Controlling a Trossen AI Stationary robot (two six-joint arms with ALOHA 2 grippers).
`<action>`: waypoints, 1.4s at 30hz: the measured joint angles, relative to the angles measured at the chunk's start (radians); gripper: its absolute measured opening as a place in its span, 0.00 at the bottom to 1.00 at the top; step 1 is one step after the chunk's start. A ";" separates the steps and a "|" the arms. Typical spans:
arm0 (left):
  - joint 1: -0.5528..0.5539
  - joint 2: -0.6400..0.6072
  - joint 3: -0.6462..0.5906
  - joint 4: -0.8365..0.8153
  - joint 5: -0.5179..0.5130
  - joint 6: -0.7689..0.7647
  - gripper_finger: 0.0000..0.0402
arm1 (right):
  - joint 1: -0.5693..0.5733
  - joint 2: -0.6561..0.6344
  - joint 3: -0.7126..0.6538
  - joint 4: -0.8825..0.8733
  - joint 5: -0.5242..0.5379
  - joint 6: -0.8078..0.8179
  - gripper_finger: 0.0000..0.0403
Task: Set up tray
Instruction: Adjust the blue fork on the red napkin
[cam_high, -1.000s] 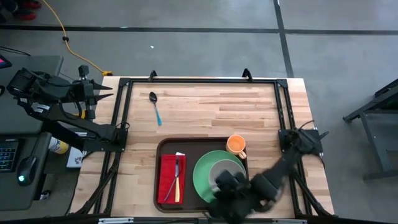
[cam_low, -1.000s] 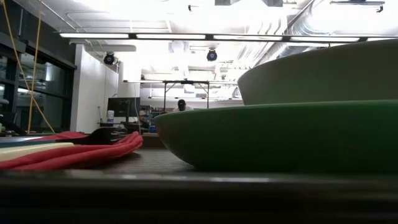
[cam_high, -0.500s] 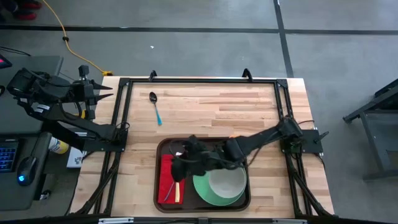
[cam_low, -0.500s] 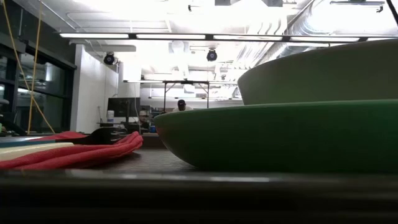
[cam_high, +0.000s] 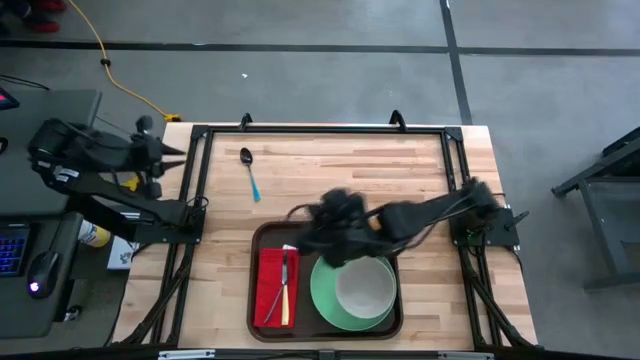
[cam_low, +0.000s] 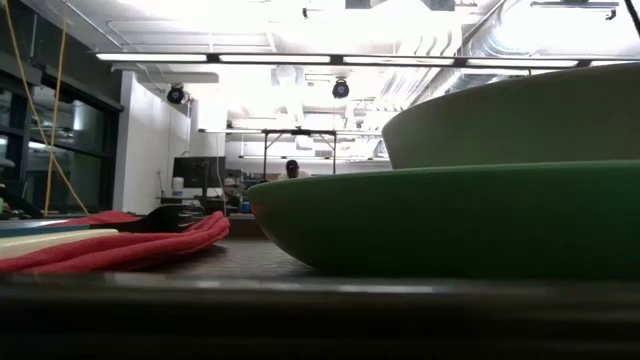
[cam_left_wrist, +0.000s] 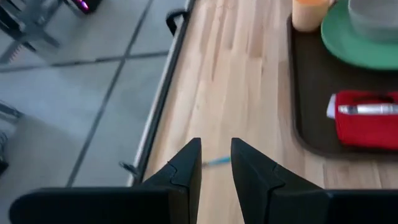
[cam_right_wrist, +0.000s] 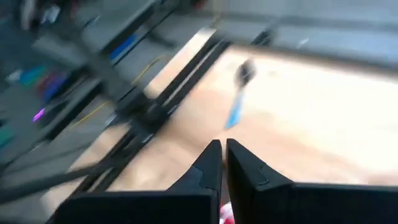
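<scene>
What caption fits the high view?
Right gripper shut above the loaded tray; spoon lies on the table.

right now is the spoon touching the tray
Apart. The high view shows the spoon lying on bare table toward the far left, with a clear strip of wood between it and the tray.

Bright ceiling-light glare, right arm motion-blurred, even overhead table light
</scene>
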 joint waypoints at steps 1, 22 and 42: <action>0.000 -0.018 -0.042 0.001 0.003 -0.017 0.29 | 0.003 -0.028 0.001 -0.060 0.043 0.012 0.00; -0.050 -0.046 -0.922 0.944 0.264 -1.037 0.29 | -0.164 -0.617 -0.230 -0.602 0.208 -0.314 0.00; -0.527 0.657 -0.629 0.812 0.126 -1.698 0.29 | -0.440 -0.949 -0.831 -0.600 0.037 -0.305 0.00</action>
